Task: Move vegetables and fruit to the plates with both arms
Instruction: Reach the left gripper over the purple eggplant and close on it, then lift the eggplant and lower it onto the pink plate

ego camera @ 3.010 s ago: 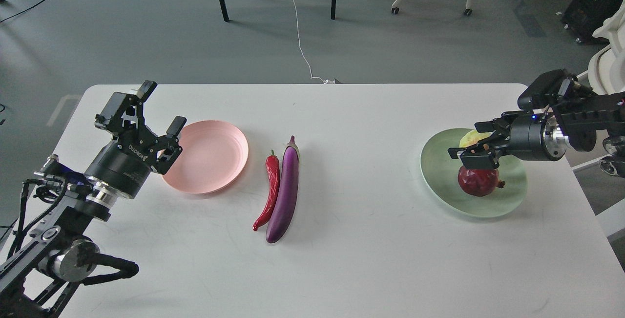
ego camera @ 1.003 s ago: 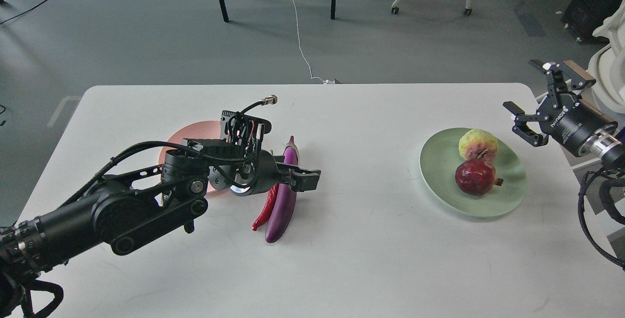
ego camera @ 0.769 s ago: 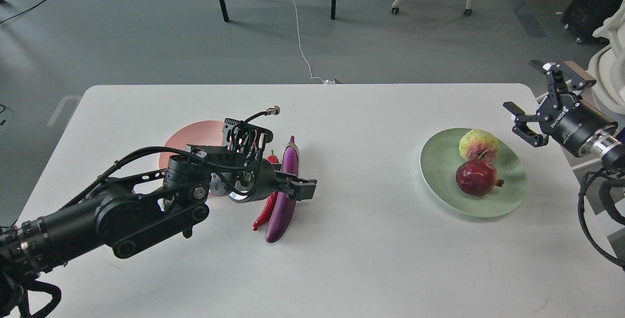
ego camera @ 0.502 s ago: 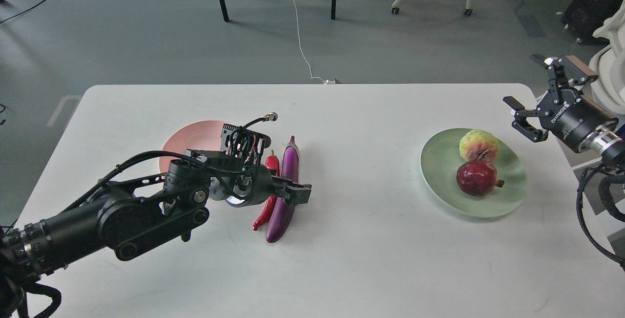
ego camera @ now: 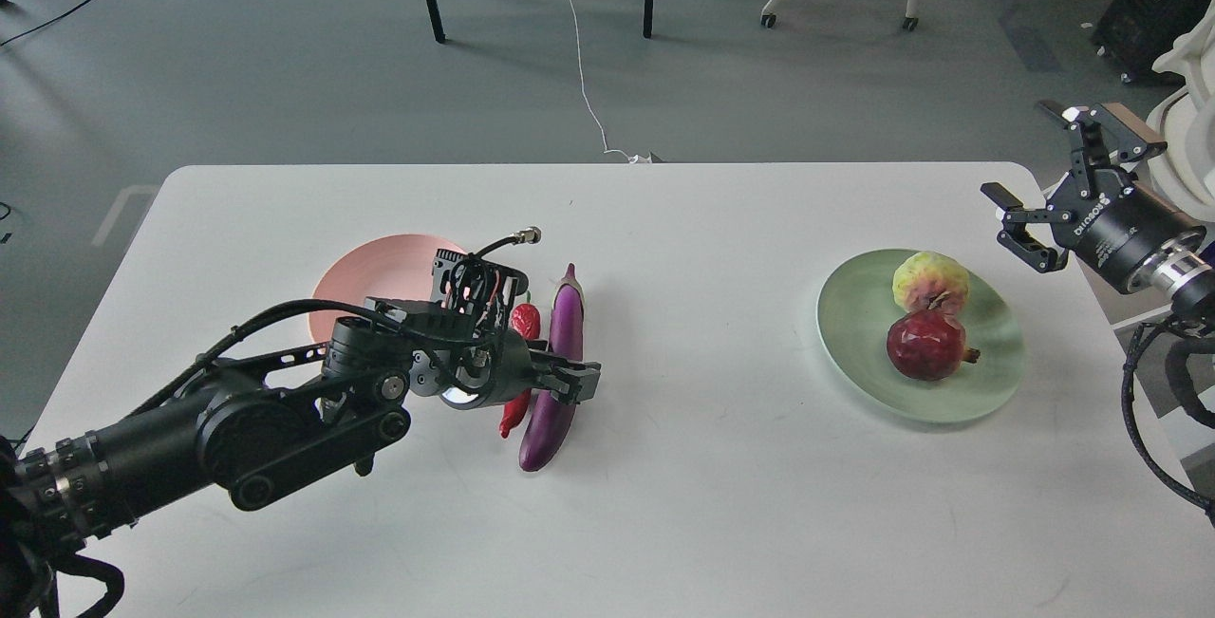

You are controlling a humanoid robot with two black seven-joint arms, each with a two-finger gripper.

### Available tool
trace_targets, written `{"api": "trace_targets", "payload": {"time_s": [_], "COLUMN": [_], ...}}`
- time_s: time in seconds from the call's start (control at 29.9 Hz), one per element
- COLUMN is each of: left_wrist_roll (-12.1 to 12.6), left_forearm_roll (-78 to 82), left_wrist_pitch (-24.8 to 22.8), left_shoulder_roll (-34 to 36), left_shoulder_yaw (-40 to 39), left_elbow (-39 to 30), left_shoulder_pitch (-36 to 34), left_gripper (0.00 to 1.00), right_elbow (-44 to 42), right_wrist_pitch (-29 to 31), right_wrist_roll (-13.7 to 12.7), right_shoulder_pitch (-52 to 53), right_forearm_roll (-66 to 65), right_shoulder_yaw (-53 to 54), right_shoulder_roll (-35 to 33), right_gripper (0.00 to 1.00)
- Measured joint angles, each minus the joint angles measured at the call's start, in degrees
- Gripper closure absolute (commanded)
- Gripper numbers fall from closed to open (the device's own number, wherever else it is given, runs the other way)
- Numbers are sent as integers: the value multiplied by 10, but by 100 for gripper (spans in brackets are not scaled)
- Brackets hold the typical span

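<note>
The purple eggplant [ego camera: 564,328] and the red chili pepper [ego camera: 524,320] lie side by side at mid-table, right of the pink plate [ego camera: 353,284]. My left gripper [ego camera: 570,381] is low over both. One black finger [ego camera: 575,379] crosses the eggplant's middle; the other finger and the chili's middle are hidden by the wrist. The bumpy yellow-green fruit [ego camera: 928,281] and the pomegranate [ego camera: 925,345] sit on the mint green plate [ego camera: 987,388]. My right gripper [ego camera: 1035,167] is open and empty, raised beyond the plate's right rim.
The white table [ego camera: 721,504] ends close behind the right gripper. My left forearm [ego camera: 237,419] lies across the front left and covers part of the pink plate. Chair and table legs stand on the floor beyond the far edge.
My left arm swung from beside the pink plate to the vegetables and lowered onto them; the chili's tip has shifted slightly. My right gripper drew back up and right.
</note>
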Motion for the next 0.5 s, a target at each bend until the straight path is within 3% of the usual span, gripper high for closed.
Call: {"api": "trace_targets", "payload": {"time_s": [0.07, 0.17, 0.2, 0.5], "left_wrist_roll": [1, 5, 8, 31], "left_forearm_roll": [0, 0, 0, -10], "left_wrist_pitch": [0, 0, 0, 0], "left_shoulder_roll": [-2, -4, -5, -8], "left_shoulder_yaw": [0, 0, -1, -5], "left_elbow": [3, 4, 4, -1], "left_shoulder_pitch": [1, 3, 4, 1], "left_gripper": [51, 81, 86, 89], "right_elbow": [0, 0, 0, 0], "right_wrist_pitch": [0, 0, 0, 0], "right_wrist_roll": [0, 0, 0, 0], "right_shoulder_pitch": [0, 0, 0, 0], "right_forearm_roll": [0, 0, 0, 0], "right_shoulder_yaw": [0, 0, 0, 0], "right_shoulder_roll": [-1, -2, -3, -4], "right_gripper": [2, 2, 2, 2]}}
